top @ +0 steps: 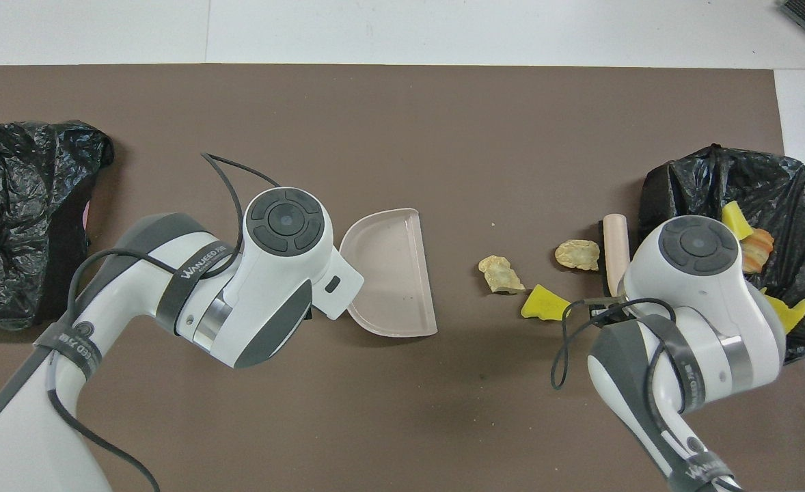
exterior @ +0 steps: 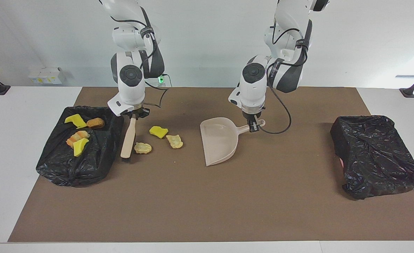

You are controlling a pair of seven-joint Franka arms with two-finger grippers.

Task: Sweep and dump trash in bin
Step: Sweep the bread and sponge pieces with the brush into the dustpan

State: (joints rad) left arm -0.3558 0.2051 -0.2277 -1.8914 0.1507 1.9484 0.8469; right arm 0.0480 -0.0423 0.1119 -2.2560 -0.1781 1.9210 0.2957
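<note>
On the brown mat [exterior: 207,196]: three loose trash pieces, between the bin and the dustpan.
Loose trash: one bright yellow sponge chunk [exterior: 158,131] nearest the robots; two golden-brown toy pastry pieces [exterior: 143,148] [exterior: 175,141] lying a little farther out.
Binned trash: two yellow sponge chunks [exterior: 75,120] [exterior: 80,146] and two golden-brown bread pieces [exterior: 95,123] [exterior: 77,136] inside the black-lined bin [exterior: 56,168] at the right arm's end.
Right gripper [exterior: 134,116]: clamped on the handle of a beige long-handled brush [exterior: 128,138]; brush hangs steeply, dark bristles down at the mat, just beside the bin's wall.
Left gripper [exterior: 253,125]: closed on the handle of a beige plastic dustpan [exterior: 219,140]; whether the pan touches the mat, cannot tell.
Second bin: crumpled black plastic bag over a box [exterior: 375,154], left arm's end, well apart from everything.
</note>
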